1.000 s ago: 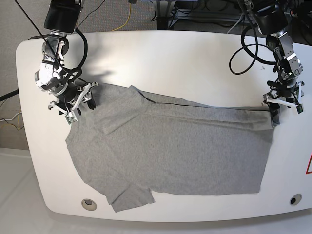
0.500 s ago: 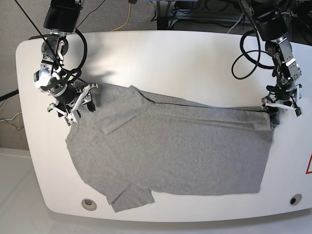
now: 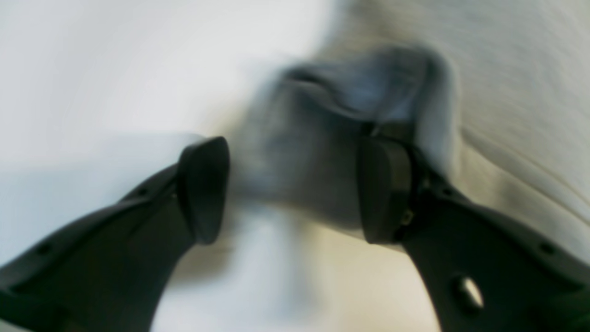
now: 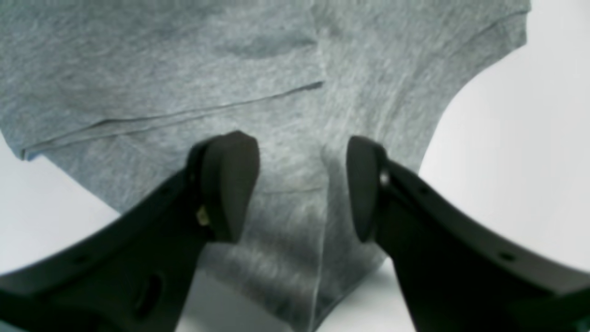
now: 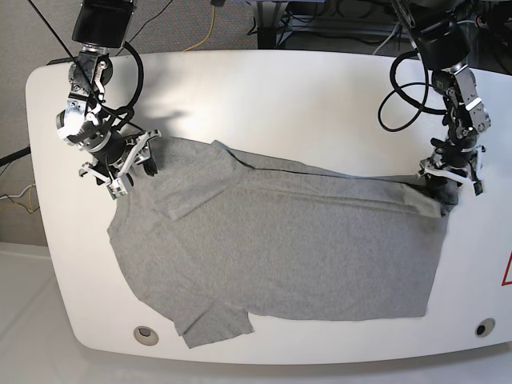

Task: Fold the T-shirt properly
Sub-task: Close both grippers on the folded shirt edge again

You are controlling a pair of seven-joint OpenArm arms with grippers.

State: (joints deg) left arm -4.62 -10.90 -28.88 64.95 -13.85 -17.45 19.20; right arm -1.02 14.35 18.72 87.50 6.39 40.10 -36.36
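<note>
Two end effectors: your left brackets a bunched corner of the heather-grey cotton T-shirt, grip unclear; right gapes wide over its sleeve.

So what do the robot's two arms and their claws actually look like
Both arms are bare silver metal segments with black housings at the top and loose black cables looping alongside them. The left claw and the right claw look alike: white frames in the base view, and in the wrist views two matte black fingers ending in rounded, paddle-like pads, with small screw holes along them.
</note>
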